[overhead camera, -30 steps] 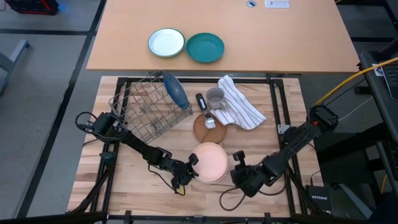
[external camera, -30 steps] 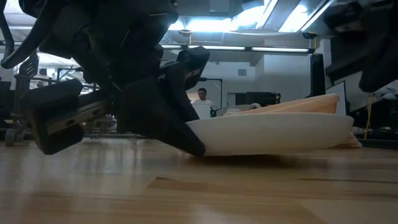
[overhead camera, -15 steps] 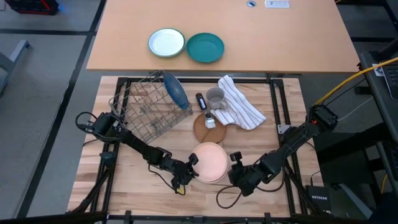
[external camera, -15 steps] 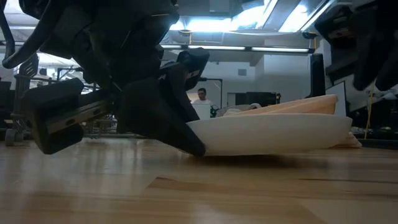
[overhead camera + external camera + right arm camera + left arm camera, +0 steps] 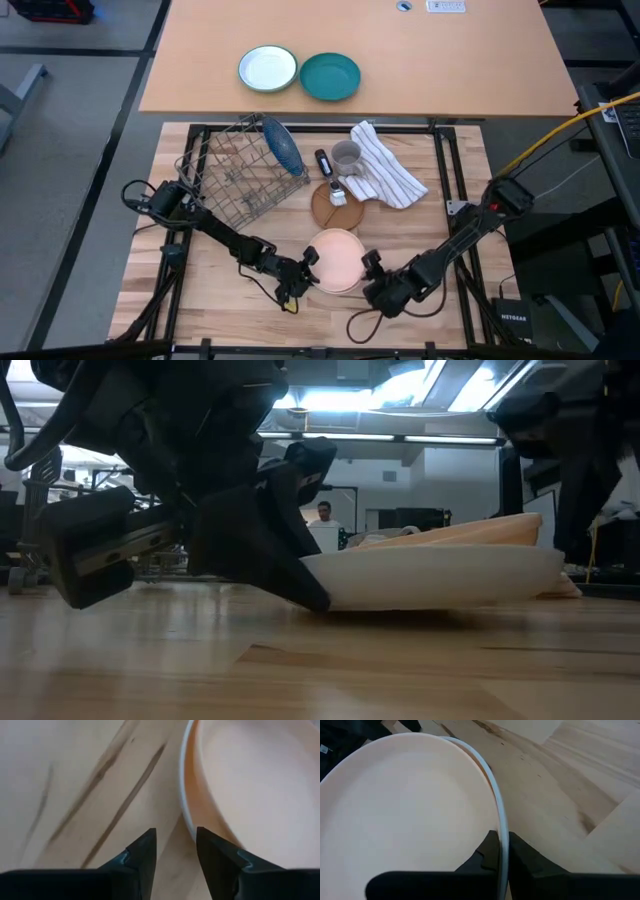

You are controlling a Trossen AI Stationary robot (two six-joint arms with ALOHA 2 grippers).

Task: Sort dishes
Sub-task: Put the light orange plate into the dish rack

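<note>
step: line right gripper (image 5: 175, 847) up on pink plate (image 5: 338, 259) rim before closing — keep left pinch steady | left gripper (image 5: 501, 851): clamped on near-left rim, holding that edge low | right: fingers parted, empty, just beside right rim — not touching | beyond: wooden plate (image 5: 325, 208), blue plate (image 5: 281, 145) in rack (image 5: 225, 165)

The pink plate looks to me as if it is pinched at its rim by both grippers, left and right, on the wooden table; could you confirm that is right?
Not quite: only the left gripper is shut on the pink plate rim. The right wrist view shows the right gripper open, its fingers beside the rim and clasping nothing. The plate does lie on the wooden table.
</note>
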